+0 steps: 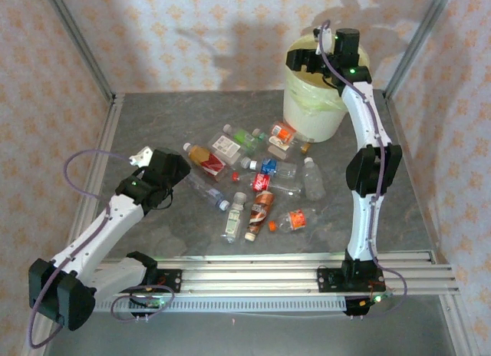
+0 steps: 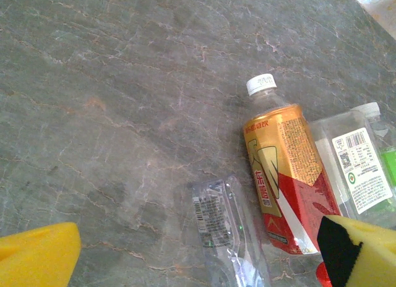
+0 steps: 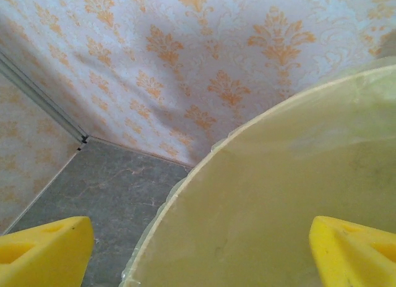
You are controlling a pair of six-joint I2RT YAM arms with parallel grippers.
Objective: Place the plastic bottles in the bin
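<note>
Note that your left gripper (image 2: 198, 259) is spread wide and holds nothing; a clear crushed bottle (image 2: 216, 228) lies beneath it, between its fingers, and a gold-and-red bottle (image 2: 286, 169) lies just beside one fingertip. Your right gripper (image 3: 198, 256) is likewise wide open and empty, poised over the bin (image 3: 247, 135)

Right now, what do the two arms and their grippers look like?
The left arm and the right arm both have white links with black joint housings. A thin purple cable loops alongside each, and a small green light glows near each wrist. The left gripper's fingers and the right gripper's fingers are bright yellow wedge-shaped blocks; one left finger shows a black face.
</note>
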